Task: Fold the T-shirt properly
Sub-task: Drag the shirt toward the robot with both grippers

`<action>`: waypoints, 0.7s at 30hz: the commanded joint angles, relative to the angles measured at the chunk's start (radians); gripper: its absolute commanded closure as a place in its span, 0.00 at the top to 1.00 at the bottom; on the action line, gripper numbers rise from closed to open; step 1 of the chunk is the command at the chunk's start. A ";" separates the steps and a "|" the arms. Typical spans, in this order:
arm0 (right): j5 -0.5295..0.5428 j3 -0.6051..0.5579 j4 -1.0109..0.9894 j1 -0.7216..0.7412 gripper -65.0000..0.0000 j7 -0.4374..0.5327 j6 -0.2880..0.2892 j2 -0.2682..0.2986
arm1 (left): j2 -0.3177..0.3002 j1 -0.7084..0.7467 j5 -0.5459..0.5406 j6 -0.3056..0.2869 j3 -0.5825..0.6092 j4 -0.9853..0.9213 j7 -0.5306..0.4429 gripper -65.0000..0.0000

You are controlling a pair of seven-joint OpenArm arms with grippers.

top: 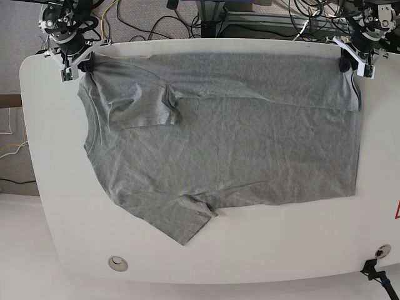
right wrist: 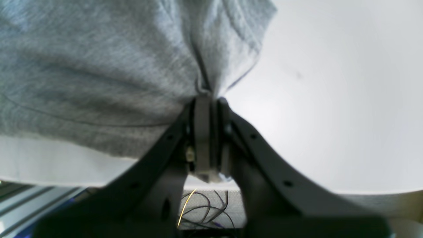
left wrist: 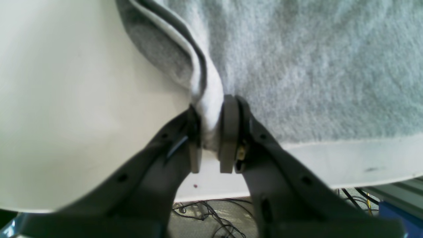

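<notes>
The heather-grey T-shirt (top: 237, 150) lies spread on the white table (top: 262, 256), collar to the left and hem to the right, plain side up. Its far long edge is folded over, and the far sleeve (top: 140, 109) lies folded onto the body. The near sleeve (top: 181, 219) sticks out toward the front. My left gripper (top: 345, 64) is shut on the far hem corner, which shows bunched between the pads in the left wrist view (left wrist: 210, 132). My right gripper (top: 86, 64) is shut on the far shoulder corner, also seen in the right wrist view (right wrist: 206, 99).
Both grippers sit at the table's far edge, with cables (top: 187, 22) and frame parts on the floor behind it. A round hole (top: 117, 263) is at the table's front left. A black cable clamp (top: 375, 269) is at the front right corner.
</notes>
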 commanded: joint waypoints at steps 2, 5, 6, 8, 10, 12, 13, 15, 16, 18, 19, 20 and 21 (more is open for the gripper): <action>-0.035 0.003 0.001 -0.042 0.00 -0.065 -0.003 -0.016 | -0.008 0.069 0.038 0.008 -0.018 0.029 0.075 0.10; -0.035 0.003 0.001 -0.053 0.00 -0.065 -0.003 -0.029 | -0.008 0.097 0.037 0.008 -0.027 0.048 0.075 0.10; -0.035 0.003 0.001 -0.054 0.00 -0.067 -0.003 -0.030 | -0.007 0.101 0.038 0.008 -0.027 0.048 0.075 0.10; -0.035 0.000 0.000 -0.056 0.00 -0.067 -0.003 -0.030 | -0.007 0.104 0.038 0.008 -0.027 0.048 0.075 0.10; -0.035 -0.002 -0.005 -0.054 0.00 -0.067 -0.003 -0.030 | -0.007 0.107 0.038 0.008 -0.027 0.043 0.075 0.10; -0.035 -0.002 -0.005 -0.048 0.00 -0.067 -0.003 -0.030 | -0.007 0.106 0.038 0.008 -0.027 0.043 0.075 0.10; -0.035 -0.002 -0.005 -0.048 0.00 -0.068 -0.003 -0.030 | -0.007 0.106 0.038 0.008 -0.027 0.043 0.075 0.10; -0.035 -0.002 -0.005 -0.047 0.00 -0.068 -0.008 -0.030 | -0.008 0.104 0.038 0.008 -0.024 0.045 0.075 0.10; -0.035 -0.002 -0.005 -0.047 0.00 -0.068 -0.008 -0.030 | -0.008 0.104 0.038 0.008 -0.024 0.045 0.075 0.10; -0.035 -0.002 -0.005 -0.042 0.00 -0.068 -0.011 -0.030 | -0.008 0.103 0.040 0.008 -0.024 0.043 0.075 0.19; -0.035 -0.002 -0.007 -0.033 0.02 -0.068 -0.011 -0.030 | -0.008 0.103 0.040 0.008 -0.024 0.043 0.075 0.29; -0.035 0.000 -0.008 -0.027 0.09 -0.068 -0.011 -0.030 | -0.008 0.103 0.040 0.008 -0.026 0.043 0.075 0.40; -0.035 -0.002 -0.010 -0.025 0.16 -0.068 -0.011 -0.030 | -0.008 0.103 0.040 0.008 -0.026 0.045 0.075 0.51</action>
